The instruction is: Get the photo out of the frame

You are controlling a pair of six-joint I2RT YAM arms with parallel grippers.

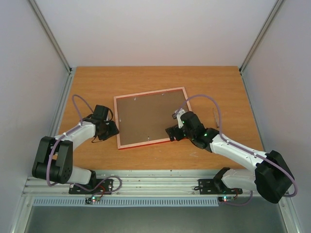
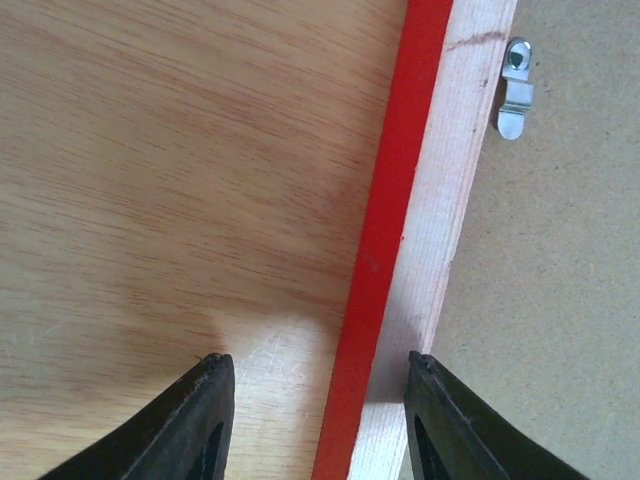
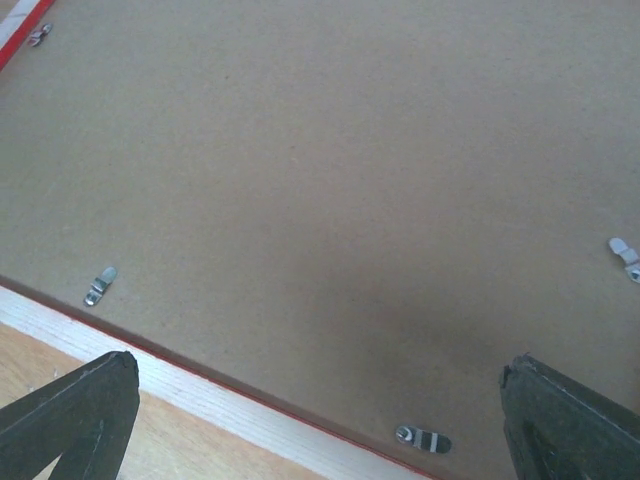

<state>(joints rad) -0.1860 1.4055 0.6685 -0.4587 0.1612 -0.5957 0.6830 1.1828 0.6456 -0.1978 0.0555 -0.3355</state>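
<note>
The tabletop [image 1: 223,87] carries the frame [image 1: 117,121] face down, its long axis running roughly 9-to-3, with the brown backing board [image 1: 148,119] uppermost. The right hand [image 3: 320,370], at the frame's 4 o'clock, is spread fully over the board and holds nothing; a retaining clip [image 3: 422,438] lies between its jaws. The left hand [image 2: 315,370], at 8 o'clock, straddles the side rail half-spread, gripping nothing. The photo is hidden beneath the board.

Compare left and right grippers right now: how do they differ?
Left gripper straddles the frame at its red side edge, one finger over the table; right gripper hangs over the backing board by the near edge. Left jaws stand moderately apart; right jaws much wider. Both are open, holding nothing.
</note>
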